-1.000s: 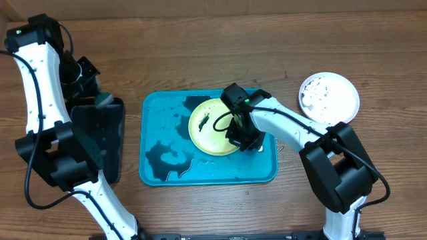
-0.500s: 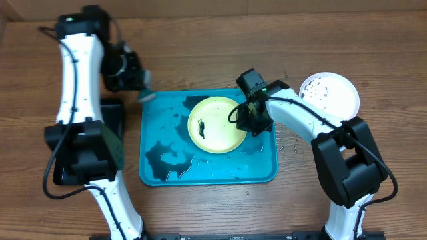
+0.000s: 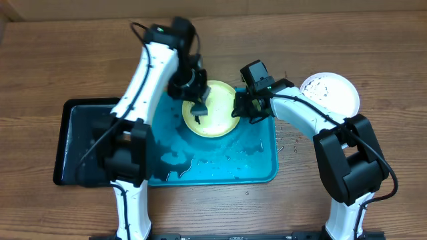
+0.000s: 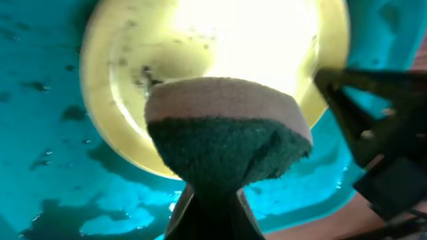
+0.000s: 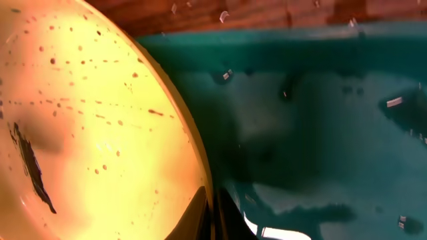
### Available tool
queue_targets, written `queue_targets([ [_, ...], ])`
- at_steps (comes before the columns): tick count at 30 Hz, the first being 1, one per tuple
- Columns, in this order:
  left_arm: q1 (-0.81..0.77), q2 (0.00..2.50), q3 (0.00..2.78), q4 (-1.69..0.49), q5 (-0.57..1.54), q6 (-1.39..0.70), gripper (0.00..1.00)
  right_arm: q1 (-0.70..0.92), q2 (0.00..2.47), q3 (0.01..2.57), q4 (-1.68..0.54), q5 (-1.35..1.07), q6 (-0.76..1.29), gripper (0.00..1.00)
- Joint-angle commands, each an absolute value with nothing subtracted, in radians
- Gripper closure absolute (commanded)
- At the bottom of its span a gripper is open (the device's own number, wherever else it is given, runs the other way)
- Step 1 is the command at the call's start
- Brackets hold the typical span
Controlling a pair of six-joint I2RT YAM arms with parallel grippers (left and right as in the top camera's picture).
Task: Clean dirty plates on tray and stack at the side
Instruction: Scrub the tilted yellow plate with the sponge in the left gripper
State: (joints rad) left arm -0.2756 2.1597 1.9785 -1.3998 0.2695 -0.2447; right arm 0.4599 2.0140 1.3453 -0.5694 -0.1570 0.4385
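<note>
At the left gripper (image 3: 198,112): closed tight on a sponge (image 4: 227,133), dark green scrub face under a pale tan layer, pinched from below in the wrist view. Just beneath the sponge, the yellow-green plate (image 3: 217,113), dotted with dark specks and marked by a black smear (image 5: 30,167) (sponge pressing on it or only hovering, cannot tell). At the right gripper (image 3: 243,110): shut on that plate's right rim, with dark fingers (image 5: 227,217) together at the bottom edge of the wrist view. Around the plate, the turquoise tray (image 3: 220,172) in the middle of the overhead frame, wet, with darker puddles toward its lower left. Left of it, a black tray (image 3: 77,143). In the upper right of the overhead frame, off the tray on the wooden table (image 3: 373,53), a white plate (image 3: 330,95) scattered with small specks.
</note>
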Motion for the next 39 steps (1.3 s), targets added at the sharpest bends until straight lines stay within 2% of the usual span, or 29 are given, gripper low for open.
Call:
queue_targets([
  [1, -0.303, 2.132, 1.916, -1.352, 0.221, -0.278, 0.96, 0.459, 2.022, 1.343, -0.539, -0.123, 0.362, 0.96],
  [16, -0.319, 2.132, 1.648, -0.982, 0.216, -0.482, 0.96, 0.461, 2.022, 1.343, -0.506, -0.107, 0.426, 0.96],
  [25, -0.354, 2.132, 1.590, -0.842, 0.215, -0.480, 0.96, 0.472, 2.022, 1.343, -0.509, -0.105, 0.426, 0.96],
  [39, -0.353, 2.131, 1.623, -0.945, -0.287, -0.475, 0.96, 0.471, 2.022, 1.343, -0.551, -0.060, 0.426, 0.96],
])
